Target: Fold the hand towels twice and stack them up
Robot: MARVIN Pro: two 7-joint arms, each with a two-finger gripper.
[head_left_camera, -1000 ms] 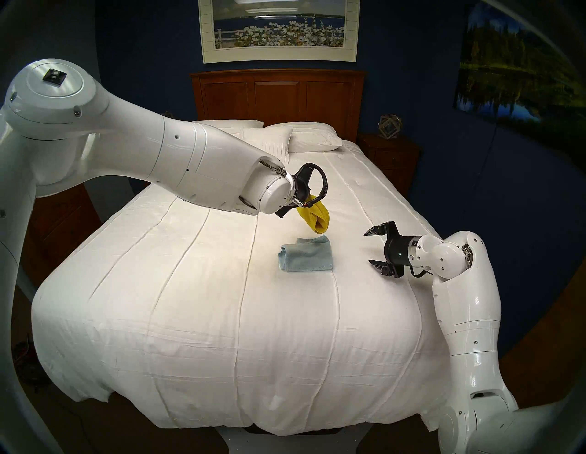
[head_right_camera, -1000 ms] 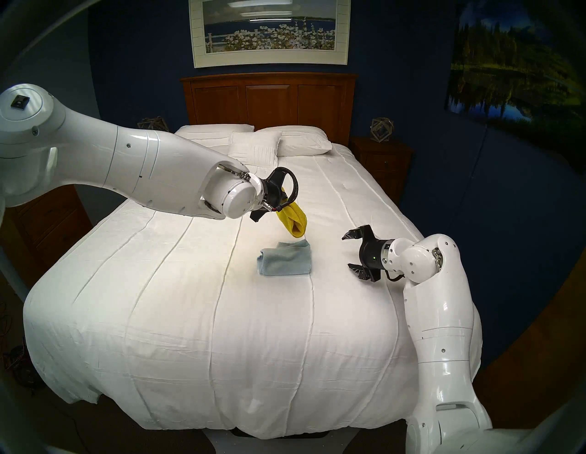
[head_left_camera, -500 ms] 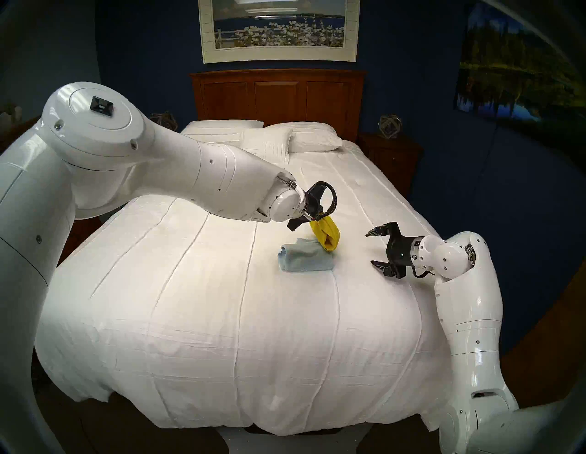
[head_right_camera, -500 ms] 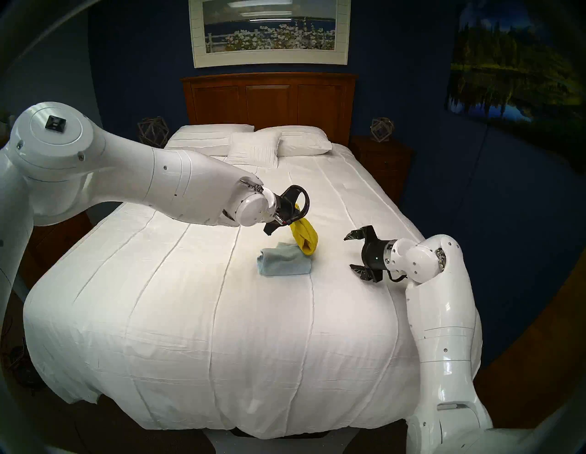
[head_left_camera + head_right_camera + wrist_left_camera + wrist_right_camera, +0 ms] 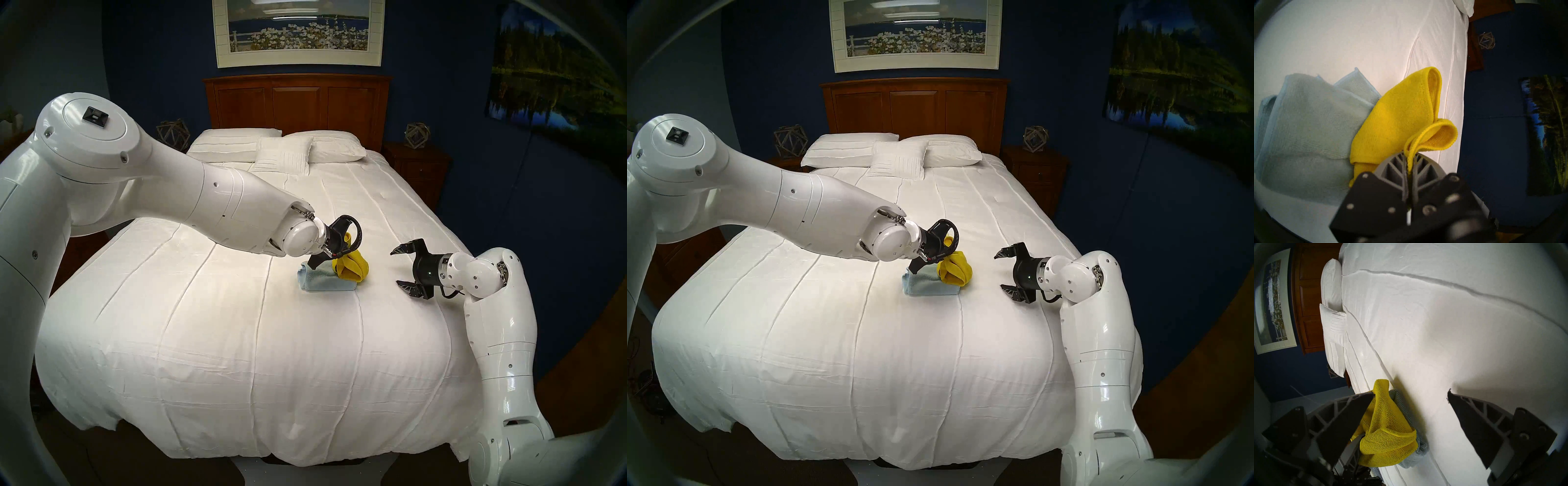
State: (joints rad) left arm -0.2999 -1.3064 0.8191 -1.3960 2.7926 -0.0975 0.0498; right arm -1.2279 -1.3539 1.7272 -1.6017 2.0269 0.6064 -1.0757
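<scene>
Yellow towel (image 5: pixel 353 269), pinched in the closed left gripper (image 5: pixel 1409 162), droops onto the right end of the folded blue towel (image 5: pixel 319 281) on the bedspread (image 5: pixel 237 339), hiding that end. The gripper's fingertips are hidden by its body in the head views. The right gripper (image 5: pixel 402 266) hovers nearby, spread wide and empty.

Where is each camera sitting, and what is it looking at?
Head stereo left: on the robot's head, looking down the bed; both arms show.
Head stereo right: beside it, nearly the same picture.
Left wrist: behind the left gripper, shut on the yellow towel, beside the blue towel.
Right wrist: behind the open right gripper, turned sideways, facing the pillows.
Shared: all four views show the yellow towel.
</scene>
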